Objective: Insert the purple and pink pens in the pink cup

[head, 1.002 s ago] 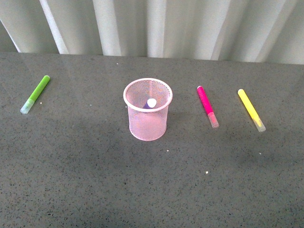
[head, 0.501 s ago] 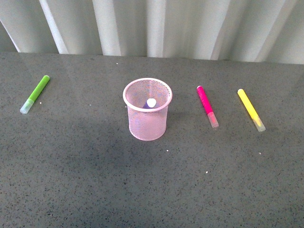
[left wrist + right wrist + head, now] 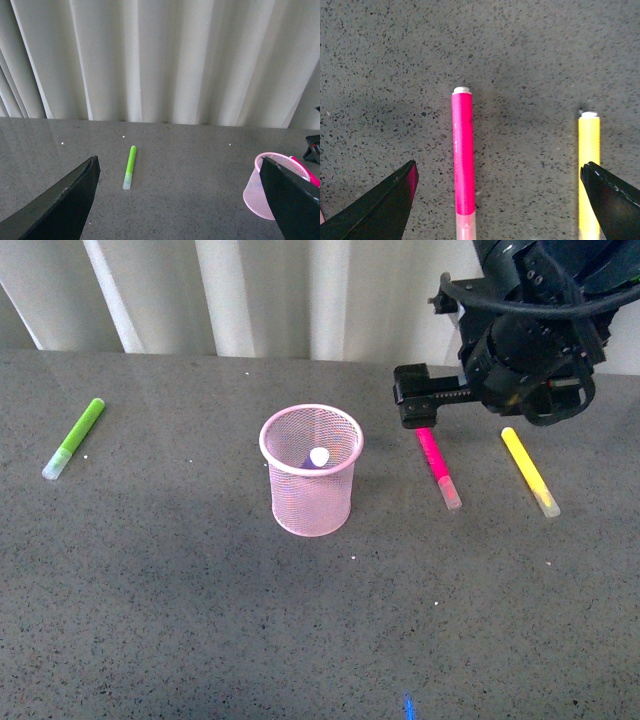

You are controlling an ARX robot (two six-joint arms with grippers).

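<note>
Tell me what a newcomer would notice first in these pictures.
The black right arm looms at upper right, its right gripper open over the pink pen lying on the grey table. Mid-table stands the pink cup, the purple pen showing its whitish cap inside. A yellow marker lies right of the pink pen, a green marker far left.

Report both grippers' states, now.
Left gripper: open, holding nothing.
Right gripper: open, empty, fingers apart over the hot pink marker with translucent cap.
</note>
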